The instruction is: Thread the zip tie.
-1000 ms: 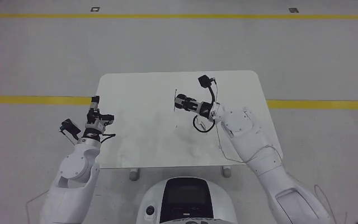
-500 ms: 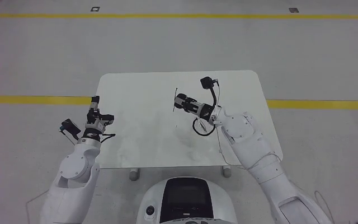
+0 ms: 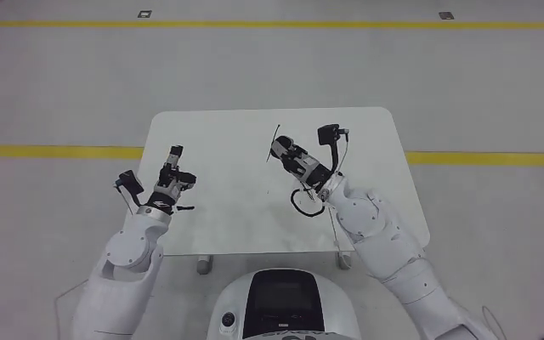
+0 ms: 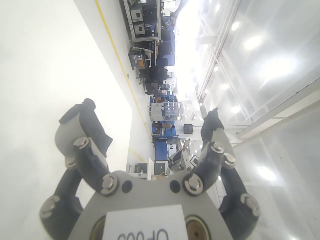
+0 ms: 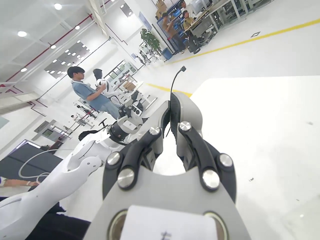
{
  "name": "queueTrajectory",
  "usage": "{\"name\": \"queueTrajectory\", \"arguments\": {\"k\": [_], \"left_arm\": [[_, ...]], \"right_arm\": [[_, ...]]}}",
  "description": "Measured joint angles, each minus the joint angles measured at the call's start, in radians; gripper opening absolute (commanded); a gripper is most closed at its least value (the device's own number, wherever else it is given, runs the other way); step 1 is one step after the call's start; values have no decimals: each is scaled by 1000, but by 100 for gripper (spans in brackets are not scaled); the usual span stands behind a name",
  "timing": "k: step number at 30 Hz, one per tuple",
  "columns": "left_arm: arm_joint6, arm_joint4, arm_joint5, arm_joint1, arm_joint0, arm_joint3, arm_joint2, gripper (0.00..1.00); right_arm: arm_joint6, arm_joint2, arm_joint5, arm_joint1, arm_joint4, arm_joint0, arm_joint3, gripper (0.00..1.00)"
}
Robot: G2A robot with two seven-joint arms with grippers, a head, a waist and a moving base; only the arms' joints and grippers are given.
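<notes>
Left fingers (image 3: 174,155) shifted inward, right fingers (image 5: 187,108) clamp zip tie (image 5: 175,79), middle hidden

Between the pressed-together pads of the right gripper (image 5: 171,101), the middle stretch of the zip tie (image 5: 174,81) is covered. A short piece shows just behind the pads, and the thin end stops short of the gripper's frame. From above, the zip tie is a hair-thin line past the fingertips, too small to tell head from tail. Around the left gripper (image 4: 150,108) the table (image 4: 37,126) is washed to a pale haze, its far edge plain against the floor. The gripper's base is cut off by the picture's edge.
</notes>
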Motion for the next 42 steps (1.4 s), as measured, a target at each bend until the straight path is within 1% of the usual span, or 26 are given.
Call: {"name": "queueTrajectory", "arguments": {"k": [4, 6, 8, 13, 15, 16, 17, 18, 19, 25, 27, 30, 31, 33, 34, 37, 42], "left_arm": [[0, -4, 1, 0, 0, 0, 0, 100], [-9, 6, -1, 0, -3, 1, 5, 100], [-41, 41, -24, 1, -14, 4, 22, 100], [-90, 85, -118, -3, -55, 37, 68, 100], [-127, 104, -184, -4, -81, 61, 95, 100], [-168, 94, -232, -5, -97, 82, 111, 100], [-201, 85, -264, -5, -109, 103, 118, 100], [-222, 84, -284, -5, -117, 121, 119, 100], [-226, 89, -291, -5, -120, 128, 118, 100], [-216, 92, -286, -5, -119, 125, 117, 100], [-229, 78, -286, -5, -123, 135, 127, 100], [-323, -13, -320, -6, -151, 183, 137, 100], [-364, -40, -331, -5, -167, 206, 138, 100], [-422, -60, -336, -4, -190, 235, 139, 100], [-461, -75, -335, -4, -205, 248, 142, 100], [-556, -114, -334, -3, -232, 288, 151, 100], [-550, -98, -334, -3, -231, 289, 150, 100]], "right_arm": [[1, 1, 0, 0, 2, 0, 0, 0], [-8, 2, 9, 0, -7, -3, -3, 0], [-34, -3, 21, -2, -18, -11, -13, 0], [-97, -23, 71, -12, -29, -21, -15, 0], [-119, -33, 100, -17, -20, -25, -10, 0], [-127, -40, 115, -20, -9, -26, -7, 0], [-130, -44, 122, -22, -7, -26, -5, 0], [-131, -46, 124, -23, -7, -25, -4, 0], [-132, -47, 125, -23, -8, -24, -4, 0], [-131, -46, 124, -23, -9, -24, -4, 0], [-143, -46, 134, -25, 2, -29, 0, 0], [-186, -66, 151, -36, 47, -33, 14, 0], [-200, -78, 154, -42, 70, -33, 24, 0], [-217, -95, 161, -50, 97, -29, 41, 0], [-227, -105, 168, -56, 120, -27, 54, 0], [-243, -118, 178, -65, 157, -18, 73, 0], [-243, -118, 177, -65, 156, -18, 74, 0]]}}
